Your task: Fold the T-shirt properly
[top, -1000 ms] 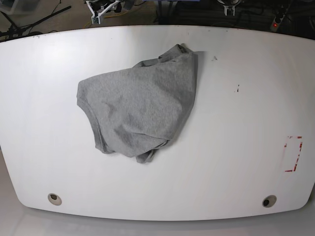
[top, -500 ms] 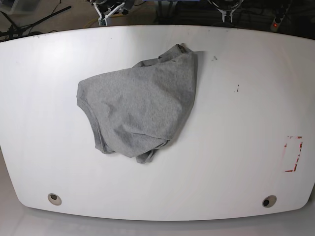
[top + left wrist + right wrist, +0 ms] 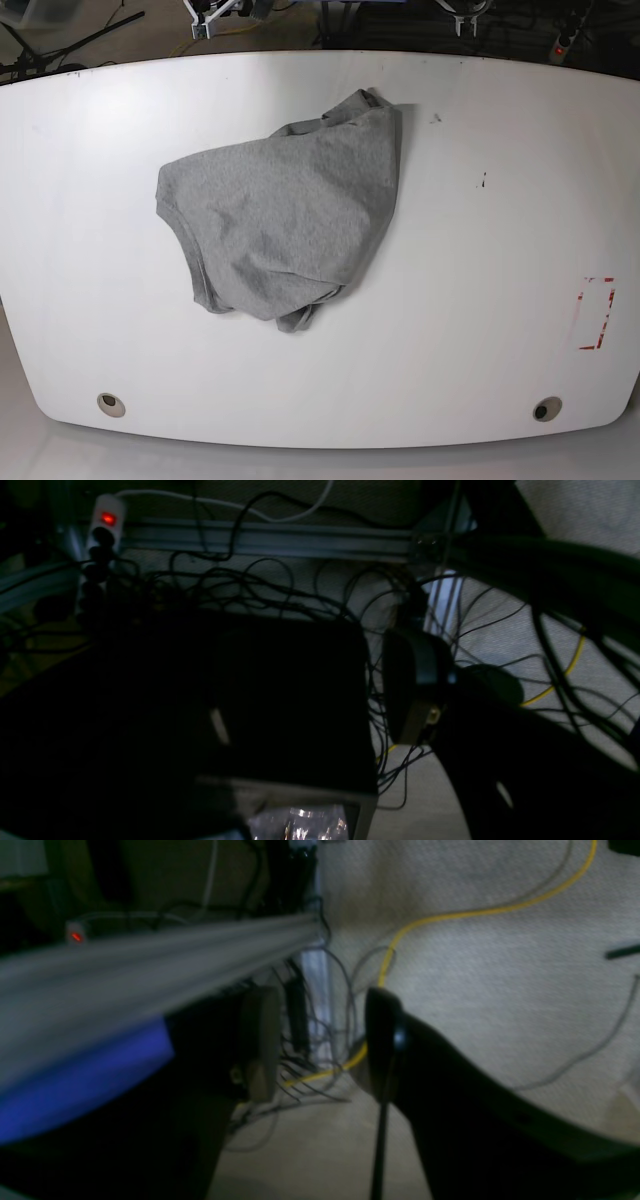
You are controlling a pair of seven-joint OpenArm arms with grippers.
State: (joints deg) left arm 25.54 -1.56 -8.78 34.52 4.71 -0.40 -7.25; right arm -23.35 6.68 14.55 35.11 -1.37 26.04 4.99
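Note:
The heather-grey T-shirt (image 3: 280, 220) lies crumpled in a heap on the white table (image 3: 480, 300), left of centre and towards the back; no lettering shows. Both grippers are beyond the table's far edge, well away from the shirt. My right gripper (image 3: 322, 1045) is open and empty over carpet and cables; only a bit of that arm (image 3: 212, 10) shows in the base view. My left gripper (image 3: 320, 700) is empty, with one dark finger (image 3: 415, 685) plain and the other lost in shadow, set wide apart. That arm shows at the top edge of the base view (image 3: 465, 15).
A red dashed rectangle (image 3: 596, 313) is marked near the table's right edge. Two round holes (image 3: 111, 404) (image 3: 546, 409) sit near the front edge. Behind the table are cables, a power strip (image 3: 102, 525) and a black box (image 3: 280, 700).
The shirt has not moved. The arm parts at the top edge of the base view have drawn back a little further out of the frame.

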